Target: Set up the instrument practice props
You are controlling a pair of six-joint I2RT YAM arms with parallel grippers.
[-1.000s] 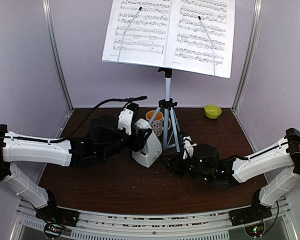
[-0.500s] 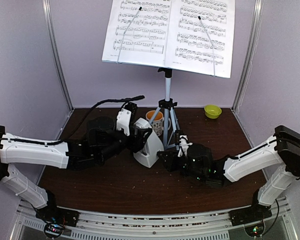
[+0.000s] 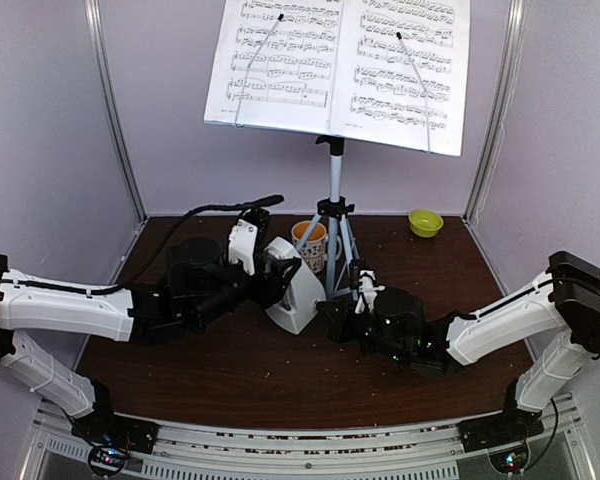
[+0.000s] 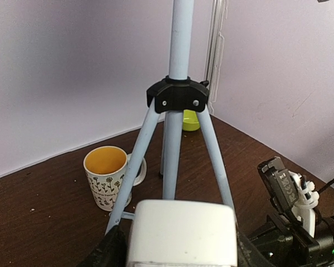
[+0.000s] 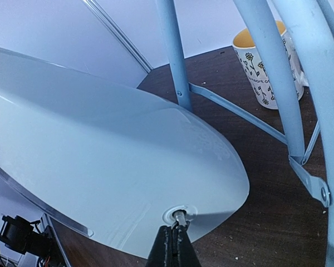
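Left pincer [image 3: 278,272] clamped on the metronome [image 3: 300,296], at seven o'clock of the tripod [image 3: 334,185]. Right pincer [image 5: 175,238], closed tight, touches a small pin [image 5: 180,214] on its four-o'clock face.

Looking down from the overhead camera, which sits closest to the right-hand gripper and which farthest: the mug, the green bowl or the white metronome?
1. The metronome: mid-table, right at the tips of the right gripper.
2. The mug: just behind the metronome, toward the back wall.
3. The green bowl: far back, right corner.
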